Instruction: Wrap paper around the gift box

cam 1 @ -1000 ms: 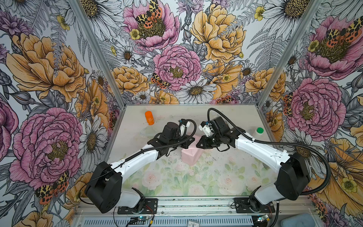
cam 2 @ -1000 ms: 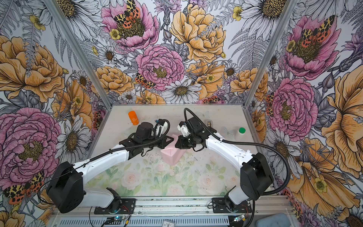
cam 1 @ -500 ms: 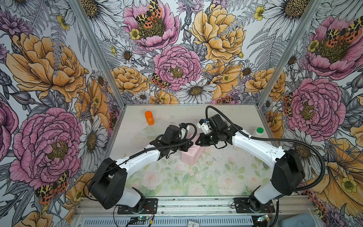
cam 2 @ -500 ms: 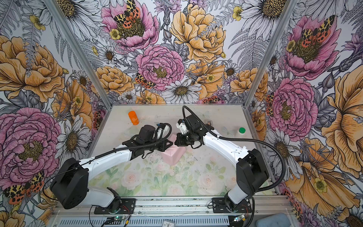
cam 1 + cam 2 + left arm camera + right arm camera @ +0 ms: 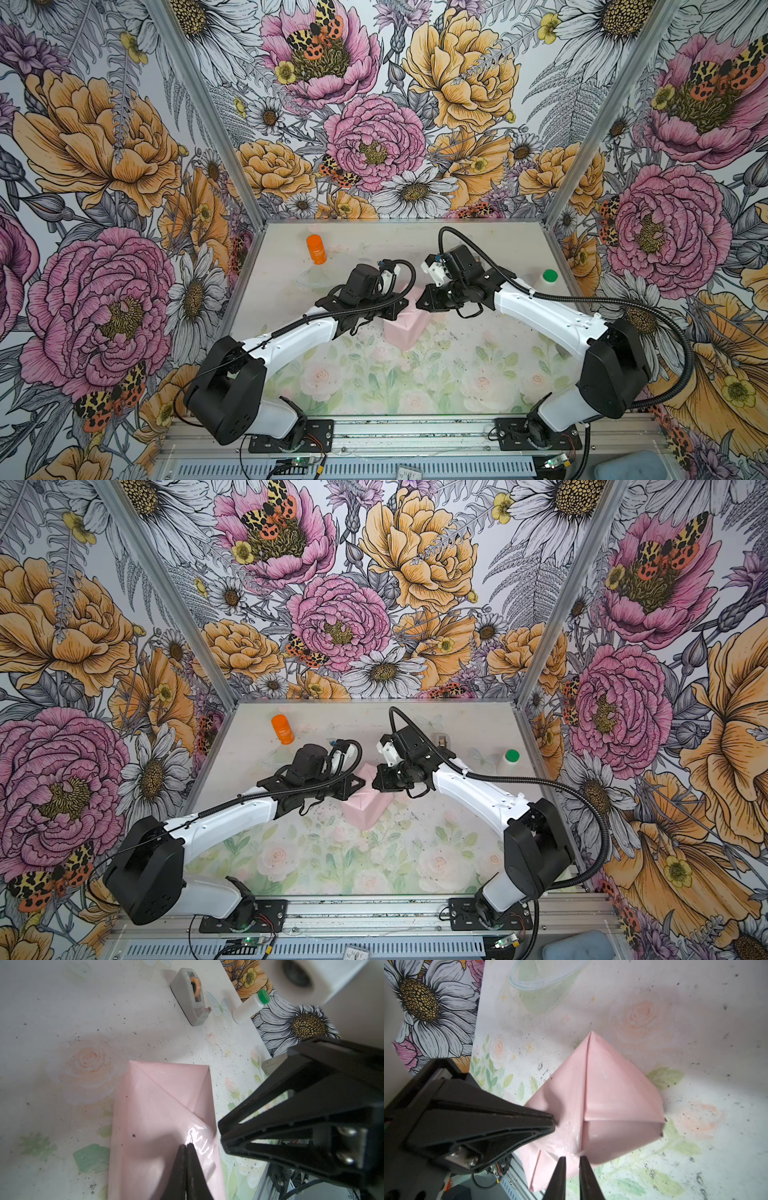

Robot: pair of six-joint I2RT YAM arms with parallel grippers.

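Note:
The paper (image 5: 405,330) (image 5: 365,808) shows its pale pink side, folded into a parcel at the table's middle. The gift box is hidden inside it. My left gripper (image 5: 186,1145) is shut, its tips pressing on the parcel's top (image 5: 158,1109) beside a glossy strip of clear tape (image 5: 200,1144). My right gripper (image 5: 572,1157) stands open by a narrow gap, with nothing visible between its fingers, just over the parcel's folded end (image 5: 612,1095). In both top views the two grippers (image 5: 401,306) (image 5: 419,305) meet nose to nose over the parcel.
A grey tape dispenser (image 5: 190,997) and a white bottle with a green cap (image 5: 549,276) stand at the back right. An orange bottle (image 5: 316,249) lies at the back left, with a clear plastic cup (image 5: 544,982) near it.
The right gripper has dipped slightly toward the parcel's top. The left gripper has come down onto the parcel. The parcel has not moved.

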